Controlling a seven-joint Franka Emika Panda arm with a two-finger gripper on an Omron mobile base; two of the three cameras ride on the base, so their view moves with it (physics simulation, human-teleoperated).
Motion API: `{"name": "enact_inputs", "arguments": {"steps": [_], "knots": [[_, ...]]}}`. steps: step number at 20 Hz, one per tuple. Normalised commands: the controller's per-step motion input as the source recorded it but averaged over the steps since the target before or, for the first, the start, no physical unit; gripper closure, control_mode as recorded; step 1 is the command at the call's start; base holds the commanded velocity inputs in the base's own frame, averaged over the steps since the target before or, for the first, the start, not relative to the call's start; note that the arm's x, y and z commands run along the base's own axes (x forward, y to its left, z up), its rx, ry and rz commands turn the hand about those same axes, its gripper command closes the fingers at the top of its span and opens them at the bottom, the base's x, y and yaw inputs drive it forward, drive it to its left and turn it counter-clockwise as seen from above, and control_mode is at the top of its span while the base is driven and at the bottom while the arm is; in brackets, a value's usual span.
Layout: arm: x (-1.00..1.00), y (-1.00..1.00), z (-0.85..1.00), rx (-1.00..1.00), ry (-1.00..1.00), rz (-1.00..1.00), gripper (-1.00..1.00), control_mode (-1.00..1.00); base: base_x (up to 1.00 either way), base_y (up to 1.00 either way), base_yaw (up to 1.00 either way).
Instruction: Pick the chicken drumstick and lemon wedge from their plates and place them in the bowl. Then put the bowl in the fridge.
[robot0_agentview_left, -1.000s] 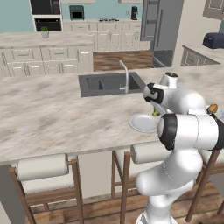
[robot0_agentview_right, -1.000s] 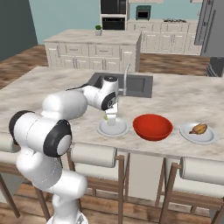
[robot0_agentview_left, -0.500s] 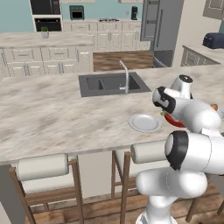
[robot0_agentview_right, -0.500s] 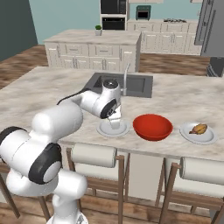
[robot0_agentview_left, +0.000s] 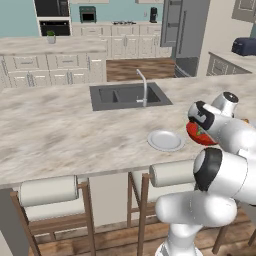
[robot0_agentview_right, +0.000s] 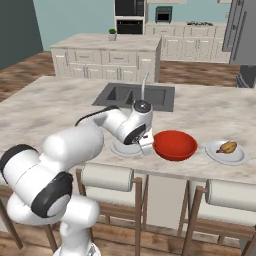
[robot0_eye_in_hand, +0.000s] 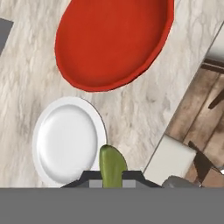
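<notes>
Hand view shows lemon wedge (robot0_eye_in_hand: 112, 165) pinched between fingers (robot0_eye_in_hand: 95, 180); right base view adds the chicken drumstick (robot0_agentview_right: 227, 147).

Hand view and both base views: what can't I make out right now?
- Gripper: fingertips cut off at the hand view's bottom; the lemon wedge sits between them.
- Bowl: mostly behind the arm, left base view.
- Near plate: partly behind the wrist, right base view.
- Chicken drumstick: too small for detail.

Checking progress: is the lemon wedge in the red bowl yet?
No, the lemon wedge sits between the gripper's fingertips; the bowl is empty.
</notes>
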Motion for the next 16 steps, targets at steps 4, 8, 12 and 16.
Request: {"name": "enact_inputs", "arguments": {"steps": [4,8,12,16], "knots": [[0.06,-0.38,0.22,0.0,0.24,0.0,1.0,-1.0,0.0,0.0,0.0],[0.1,-0.37,0.19,0.0,0.27,0.0,1.0,-1.0,0.0,0.0,0.0],[0.14,-0.43,0.01,0.0,0.08,0.0,1.0,-1.0,0.0,0.0,0.0],[0.23,-0.36,-0.1,0.0,0.0,0.03,1.0,-1.0,0.0,0.0,0.0]]}}
